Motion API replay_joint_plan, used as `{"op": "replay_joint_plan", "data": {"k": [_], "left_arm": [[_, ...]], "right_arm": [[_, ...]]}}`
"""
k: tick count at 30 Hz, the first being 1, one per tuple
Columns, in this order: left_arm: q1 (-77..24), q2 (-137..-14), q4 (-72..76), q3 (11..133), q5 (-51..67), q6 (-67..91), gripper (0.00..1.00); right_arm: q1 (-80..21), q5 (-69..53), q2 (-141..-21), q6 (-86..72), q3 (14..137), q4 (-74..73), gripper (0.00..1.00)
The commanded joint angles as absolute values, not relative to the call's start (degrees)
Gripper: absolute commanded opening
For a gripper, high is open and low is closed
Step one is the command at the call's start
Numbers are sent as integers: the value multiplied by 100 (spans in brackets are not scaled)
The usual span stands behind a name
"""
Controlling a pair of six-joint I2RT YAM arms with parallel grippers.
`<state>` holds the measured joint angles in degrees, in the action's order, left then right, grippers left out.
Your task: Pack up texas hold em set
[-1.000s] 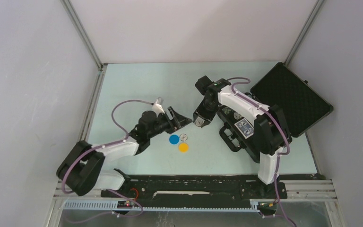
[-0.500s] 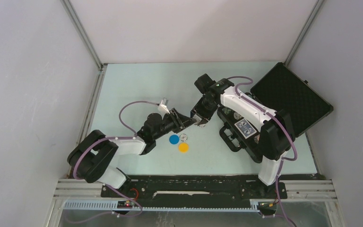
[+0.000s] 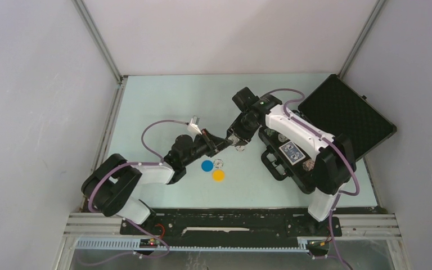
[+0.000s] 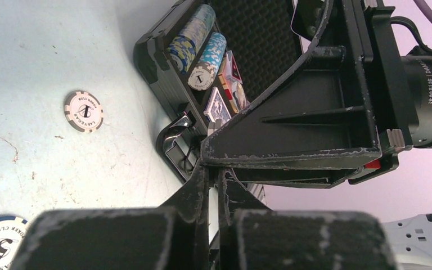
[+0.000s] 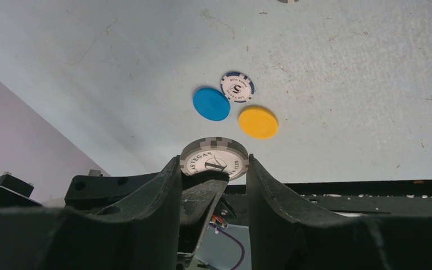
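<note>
A grey-and-white poker chip (image 5: 216,163) is held above the table by both grippers. My right gripper (image 5: 214,162) is shut on its rim. My left gripper (image 4: 214,169) is shut on the same chip, which shows as a thin white sliver (image 4: 213,211) between its fingers. In the top view the left gripper (image 3: 223,142) and right gripper (image 3: 237,144) meet tip to tip just left of the open black case (image 3: 284,169). The case holds rows of chips (image 4: 196,39) and a blue-backed card deck (image 3: 291,152).
On the table below lie a blue disc (image 5: 211,103), a yellow disc (image 5: 258,122) and a blue-edged chip (image 5: 237,86). Another grey chip (image 4: 84,111) lies near the case handle (image 4: 174,138). The case lid (image 3: 346,115) lies open at the right.
My left gripper reached right to the right gripper and closed its jaws on the chip held there. The right arm shifted only slightly.
</note>
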<state>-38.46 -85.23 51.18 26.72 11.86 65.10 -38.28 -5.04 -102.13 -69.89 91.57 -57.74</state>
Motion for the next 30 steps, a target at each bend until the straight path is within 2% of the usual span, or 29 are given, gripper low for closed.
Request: {"op": "replay_joint_plan", "data": {"k": [1,3,6,9,11,12,15,19,24,27,30], "left_arm": [[-3867,-8371,5126,2838,1064,6091,0],[-3866,-8218,4888,2862,1071,5907,0],[-3872,-7888,4483,2895,1025,5605,0],[-3872,-7657,4047,2978,985,5328,0],[-3867,-7575,3886,3016,1011,5230,0],[-3866,-7550,3852,3023,1044,5203,0],[-3864,-7457,3743,3040,1120,5135,0],[-3842,-7156,3590,3055,1425,4994,0],[-3518,-6591,3593,3089,2907,4676,0],[-3385,-6014,3552,3147,3702,4599,0],[-3384,-5725,3429,3335,4180,4622,0]], "right_arm": [[-3964,-638,-9777,-6756,8917,-5374,10],[-3959,-712,-9526,-6717,8518,-4936,19],[-3940,-689,-8945,-6656,7739,-4122,41],[-3818,-724,-8576,-6312,7374,-3686,58],[-3753,-640,-8345,-6085,7235,-3561,88],[-3739,-552,-8228,-5976,7183,-3527,98],[-3657,-332,-7877,-5594,7084,-3541,100],[-3600,-344,-7325,-4336,6550,-2901,100],[-3202,-2101,-6002,-3213,5109,-1624,100],[-3159,-2870,-4797,-3081,4271,-762,100],[-3054,-3822,-4408,-3258,3955,-152,100]]}}
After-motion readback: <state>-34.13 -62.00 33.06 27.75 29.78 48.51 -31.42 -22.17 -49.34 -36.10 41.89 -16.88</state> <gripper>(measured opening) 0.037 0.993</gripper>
